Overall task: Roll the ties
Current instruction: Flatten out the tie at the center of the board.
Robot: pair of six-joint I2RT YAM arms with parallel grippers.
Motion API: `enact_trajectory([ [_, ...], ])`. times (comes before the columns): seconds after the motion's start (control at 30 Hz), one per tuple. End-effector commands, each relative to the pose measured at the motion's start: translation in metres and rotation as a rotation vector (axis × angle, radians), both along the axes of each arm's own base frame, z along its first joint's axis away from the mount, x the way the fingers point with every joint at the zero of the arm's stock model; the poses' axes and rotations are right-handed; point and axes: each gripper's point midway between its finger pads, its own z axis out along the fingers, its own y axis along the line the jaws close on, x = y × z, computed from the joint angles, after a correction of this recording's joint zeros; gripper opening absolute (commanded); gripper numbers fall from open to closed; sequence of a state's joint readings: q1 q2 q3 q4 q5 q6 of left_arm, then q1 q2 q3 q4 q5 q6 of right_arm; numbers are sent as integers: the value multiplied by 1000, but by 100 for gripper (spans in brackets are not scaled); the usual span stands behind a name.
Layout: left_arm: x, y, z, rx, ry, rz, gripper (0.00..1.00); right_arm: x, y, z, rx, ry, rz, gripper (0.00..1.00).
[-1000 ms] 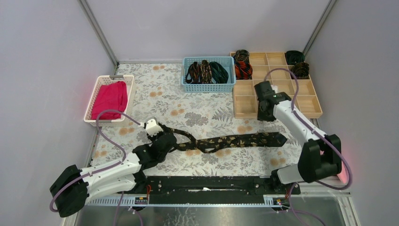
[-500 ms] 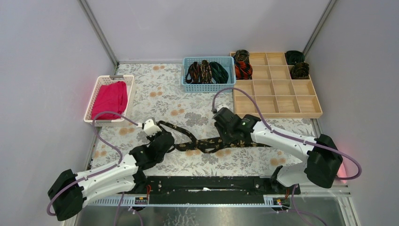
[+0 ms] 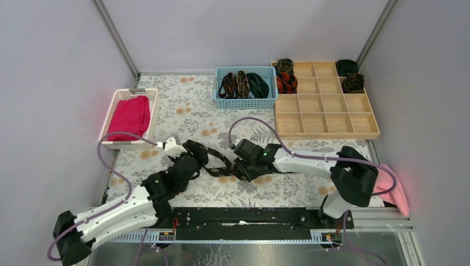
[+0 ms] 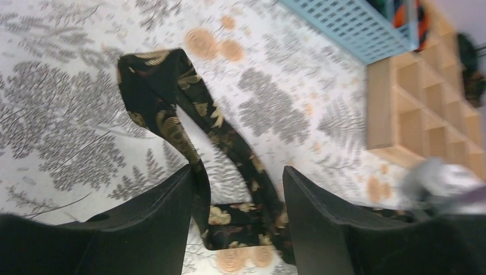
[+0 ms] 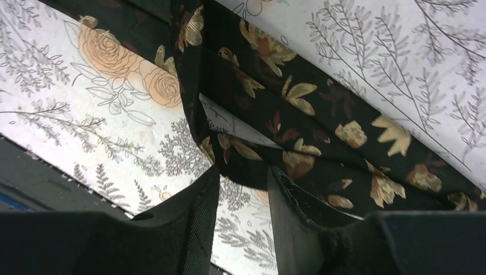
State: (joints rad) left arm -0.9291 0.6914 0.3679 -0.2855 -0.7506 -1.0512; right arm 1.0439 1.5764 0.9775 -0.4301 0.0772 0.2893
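- my left gripper is wide apart, straddling the tie, no pinch
- tie runs sideways toward my right gripper, which is slightly apart at the fold

walls: plain grey, joined by metal frame posts | base: white floral cloth is laid flat | near edge: bounded by metal rail | light: even, red glow cast on left wall

Robot test cell, lab-type: plain grey panel walls on aluminium frame posts box in one table under a floral cloth. Behind the jaws of the left gripper and right gripper runs a black mounting rail carrying both arms. Well beyond the jaws sit a wooden divided tray, a blue basket and a white basket.
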Motion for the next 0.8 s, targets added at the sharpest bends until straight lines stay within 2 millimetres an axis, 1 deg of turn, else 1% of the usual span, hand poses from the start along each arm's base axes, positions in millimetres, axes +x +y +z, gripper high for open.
enact_trajectory([
  [0.0,3,10,51,-37,-104,25,64,10,26,2,38,-37,59,44],
  [0.1,2,17,70,-50,-141,37,64,14,27,-1,19,-46,65,45],
  [0.17,0,22,75,-48,-150,43,64,12,31,1,34,-41,79,45],
  [0.27,-2,27,74,-46,-151,54,64,7,38,1,68,-26,101,46],
  [0.37,-3,30,73,-44,-155,60,64,5,41,-1,65,-27,103,46],
  [0.5,-4,33,74,-29,-160,64,64,2,48,3,92,-35,114,46],
  [0.6,-4,35,73,-27,-162,67,64,2,50,-5,71,-29,119,46],
  [0.67,-4,35,72,-27,-162,66,64,6,49,-14,41,-38,108,43],
  [0.77,-5,35,70,-20,-158,62,64,15,47,-17,18,-83,89,33],
])
